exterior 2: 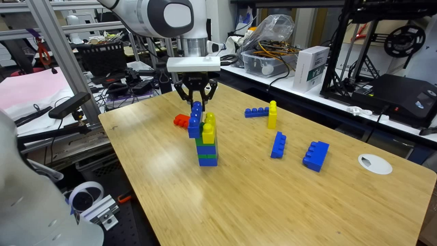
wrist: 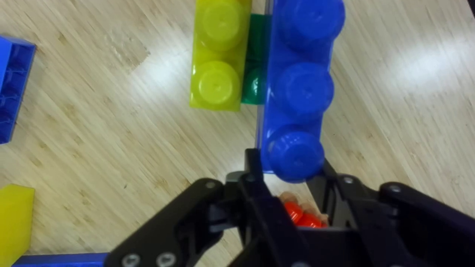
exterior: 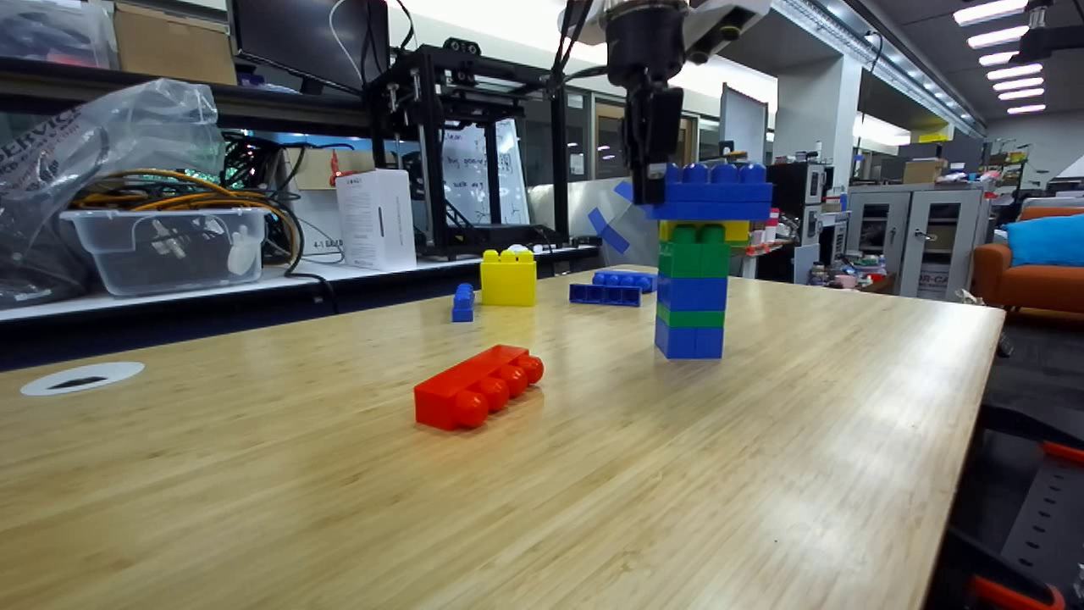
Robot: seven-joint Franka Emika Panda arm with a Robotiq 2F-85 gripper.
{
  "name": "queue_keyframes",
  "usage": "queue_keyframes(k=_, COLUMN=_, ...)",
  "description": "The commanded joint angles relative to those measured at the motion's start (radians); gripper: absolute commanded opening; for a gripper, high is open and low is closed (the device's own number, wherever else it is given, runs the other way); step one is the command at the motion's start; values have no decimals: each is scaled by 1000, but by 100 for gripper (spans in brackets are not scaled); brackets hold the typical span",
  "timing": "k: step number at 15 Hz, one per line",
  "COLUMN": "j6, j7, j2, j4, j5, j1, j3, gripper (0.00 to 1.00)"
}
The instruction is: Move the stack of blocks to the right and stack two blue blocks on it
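Observation:
In both exterior views the stack of blocks (exterior: 692, 296) stands upright on the table, with blue and green layers and a yellow brick (exterior 2: 209, 132) on one side of its top. My gripper (wrist: 291, 161) is shut on the end of a long blue block (wrist: 302, 89), with fingertips either side of its last stud. That block is level, studs up, beside the yellow brick and over the green studs (exterior: 711, 233); a small gap seems to show beneath it in an exterior view. Three other blue blocks lie on the table, among them a blue block (exterior 2: 315, 156) on its side.
A long red brick (exterior: 474, 385) lies on its side, partly seen below the fingers in the wrist view. The lone yellow brick (exterior 2: 272, 116) stands against a blue block (exterior 2: 256, 112). A third loose blue block (exterior 2: 279, 145) lies nearby. A white disc (exterior 2: 375, 164) is set in the table.

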Motion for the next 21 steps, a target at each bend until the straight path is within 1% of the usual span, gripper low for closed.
queue_keyframes(k=1, j6=44, j7=-7, j2=8, j4=-13, j5=-19, j1=-1, j3=4, gripper=10)
queue_keyframes(k=13, j6=106, j7=2, j2=33, j4=-21, j5=-73, j1=-3, j3=12, gripper=10)
queue_keyframes(k=21, j6=129, j7=-78, j2=47, j4=-40, j5=-44, j1=0, j3=6, gripper=10)
